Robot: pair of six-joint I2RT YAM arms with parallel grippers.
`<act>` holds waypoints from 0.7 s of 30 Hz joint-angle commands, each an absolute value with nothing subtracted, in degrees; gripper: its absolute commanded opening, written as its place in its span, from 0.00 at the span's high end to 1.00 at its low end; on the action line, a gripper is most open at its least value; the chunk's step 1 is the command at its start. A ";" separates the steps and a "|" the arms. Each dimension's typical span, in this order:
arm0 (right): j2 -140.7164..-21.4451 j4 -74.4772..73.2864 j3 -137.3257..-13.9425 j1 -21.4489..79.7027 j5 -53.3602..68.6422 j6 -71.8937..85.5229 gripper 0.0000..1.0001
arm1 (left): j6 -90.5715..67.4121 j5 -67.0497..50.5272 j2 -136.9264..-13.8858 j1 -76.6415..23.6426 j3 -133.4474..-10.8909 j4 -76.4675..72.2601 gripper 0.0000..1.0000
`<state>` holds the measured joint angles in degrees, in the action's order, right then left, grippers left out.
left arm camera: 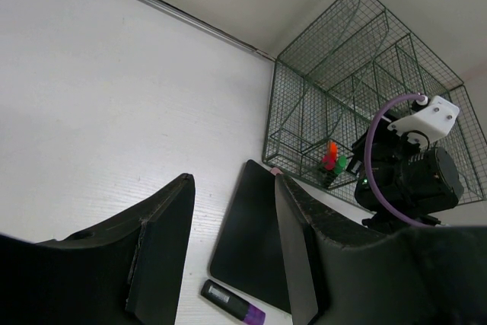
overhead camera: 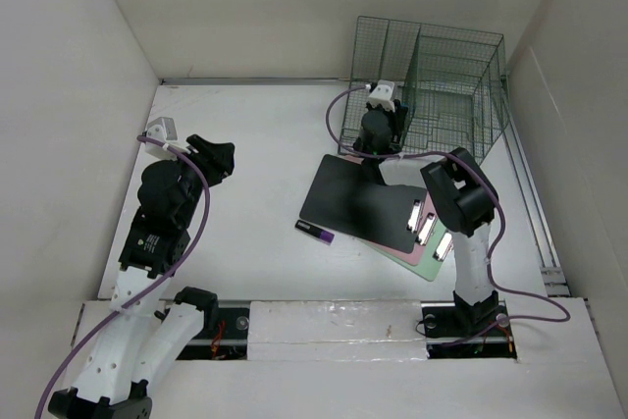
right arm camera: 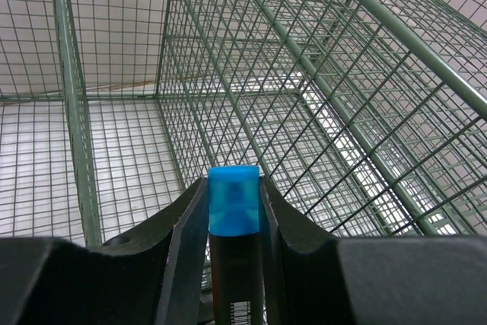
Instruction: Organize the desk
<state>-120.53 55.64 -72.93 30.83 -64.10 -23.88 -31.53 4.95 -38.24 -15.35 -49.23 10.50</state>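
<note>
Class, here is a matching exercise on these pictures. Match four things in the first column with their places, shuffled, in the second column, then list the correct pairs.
Things
1. blue-capped marker
2. purple-capped marker
3. black clipboard
4. wire rack

Places
A. at the far right corner of the desk
B. lying flat on the bare desk
C. clamped in the right gripper
D. on top of two other clipboards

Pairs: 1-C, 2-B, 3-D, 4-A

Bright even light, faint soft shadows, sharp overhead view
</note>
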 commanded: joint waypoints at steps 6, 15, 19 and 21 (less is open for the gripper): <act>-118.13 58.54 -70.67 31.90 -64.95 -24.17 0.59 | -30.76 4.39 -37.79 -15.21 -49.48 8.00 0.57; -114.44 52.30 -69.08 34.01 -65.13 -19.87 0.49 | -30.85 4.22 -37.62 -15.21 -49.48 8.00 0.57; -111.71 46.41 -68.64 35.16 -64.95 -15.38 0.49 | -30.85 3.87 -37.71 -15.21 -49.31 7.73 0.57; -109.09 40.30 -68.82 35.68 -63.38 -10.84 0.49 | -30.85 3.69 -37.71 -15.21 -49.31 7.73 0.57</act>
